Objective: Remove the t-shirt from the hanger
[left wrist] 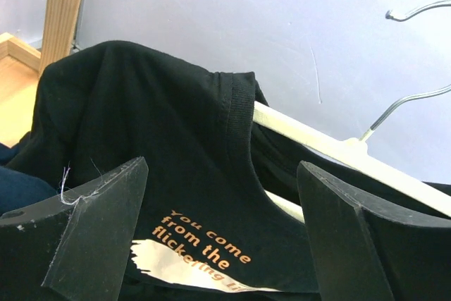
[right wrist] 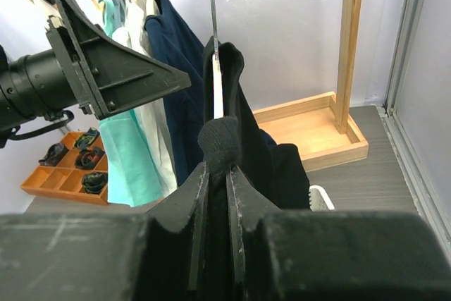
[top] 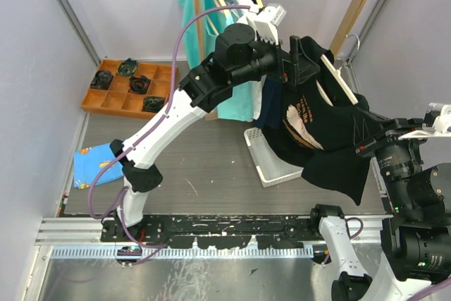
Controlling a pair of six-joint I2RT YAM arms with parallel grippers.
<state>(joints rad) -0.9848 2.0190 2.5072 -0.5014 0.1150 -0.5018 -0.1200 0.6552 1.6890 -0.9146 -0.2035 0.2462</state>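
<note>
T-shirt (top: 331,135), black with orange lettering, hangs on a white hanger (top: 338,79). The right jaws are closed tight, pinching a fold of its fabric. The left jaws stand wide apart and hold nothing, with the shirt's collar just ahead of them. A white basket (top: 271,163) sits below the right jaws, its contents hidden. Well left of both jaws, an orange tray (top: 106,98) on the table holds dark items (top: 139,84) in some compartments.
</note>
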